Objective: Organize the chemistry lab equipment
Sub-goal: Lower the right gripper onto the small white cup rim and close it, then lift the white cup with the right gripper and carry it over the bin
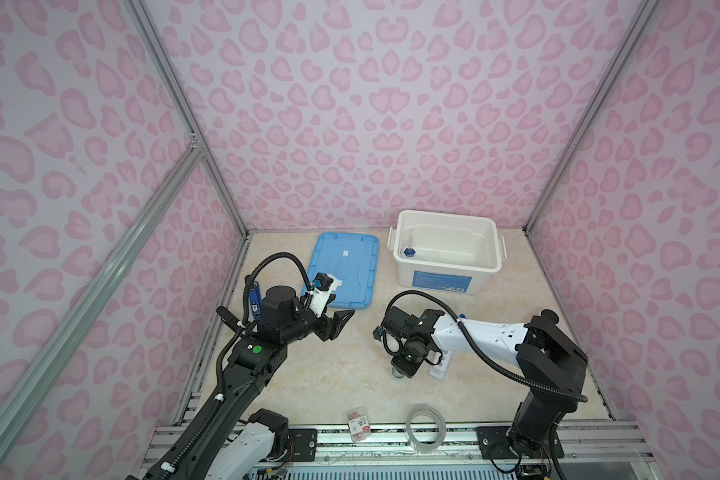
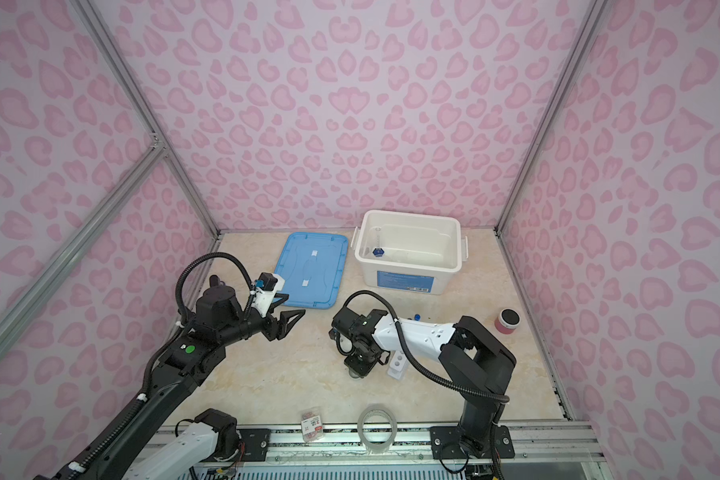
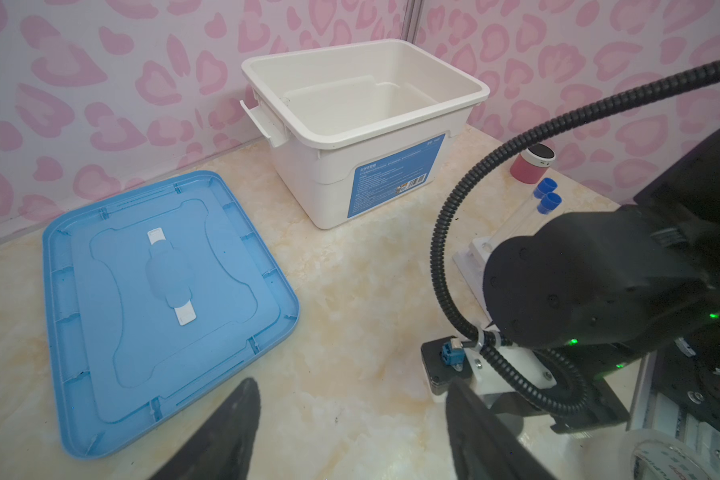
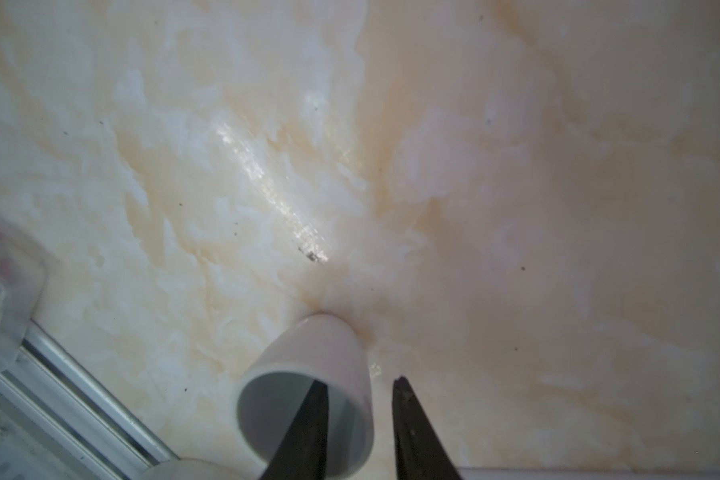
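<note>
In the right wrist view a small white cup (image 4: 321,349) stands on the marble tabletop. My right gripper (image 4: 360,381) straddles the cup's wall, one finger inside the rim and one outside, with a sliver of gap left at the outer finger. In both top views that gripper (image 1: 400,372) points straight down beside the white rack (image 1: 439,368). Blue-capped test tubes (image 3: 547,195) stand in the rack (image 3: 474,253). A blue-based cylinder (image 1: 408,251) stands inside the white bin (image 1: 447,216). My left gripper (image 3: 352,384) hovers open and empty near the blue lid (image 3: 163,311).
A clear tape roll (image 1: 425,428) and a red-labelled packet (image 1: 358,424) lie at the front edge by the rail. A pink jar with a dark top (image 2: 507,322) stands at the right, near the wall. Patterned walls close in three sides.
</note>
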